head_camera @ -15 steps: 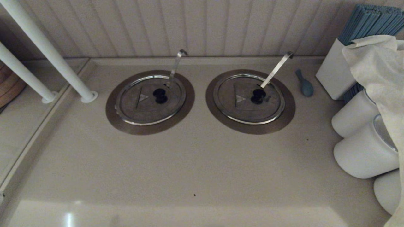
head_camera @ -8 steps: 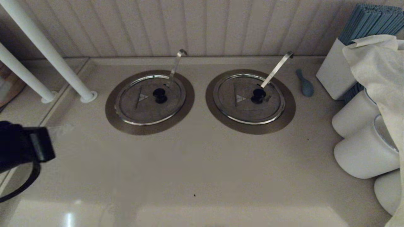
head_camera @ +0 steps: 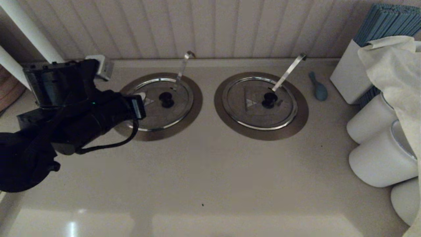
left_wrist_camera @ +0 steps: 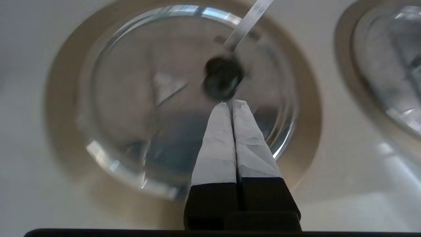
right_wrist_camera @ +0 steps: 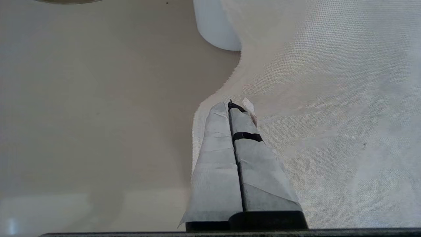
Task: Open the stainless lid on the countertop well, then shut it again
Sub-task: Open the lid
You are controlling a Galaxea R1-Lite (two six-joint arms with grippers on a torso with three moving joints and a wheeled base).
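Left claw (left_wrist_camera: 232, 104): fingers pressed together, holding nothing, tips poised just short of the black knob (left_wrist_camera: 223, 79) of the stainless lid (head_camera: 157, 104). In the head view the arm covers the lid's left edge.

Stainless lid: seated flat in the countertop well (head_camera: 194, 113), shut, with the thin hooked handle (head_camera: 183, 67) rising near-upright just behind the knob.

Step in hand, by judgement: approach to the knob. The fingers need to part before descending, straddle the knob squarely, and close low on it. The hooked handle stands close behind the knob, so the far finger should keep clear of it. The lift is likely best kept gentle, since a handle passes through the lid.

Right claw (right_wrist_camera: 235, 107): fingers together, empty, parked well right of the lid over a pale cloth (right_wrist_camera: 329, 115).

Count:
- Lidded wells in the counter (head_camera: 210, 177): two; the twin lid (head_camera: 260, 102) sits right of the stainless lid.
- Knobs: two.
- Utensil handles: two.
- Blue spoon-like item (head_camera: 317, 87), right of the twin: one.
- White cylindrical containers (head_camera: 378, 158), far right: at least three.
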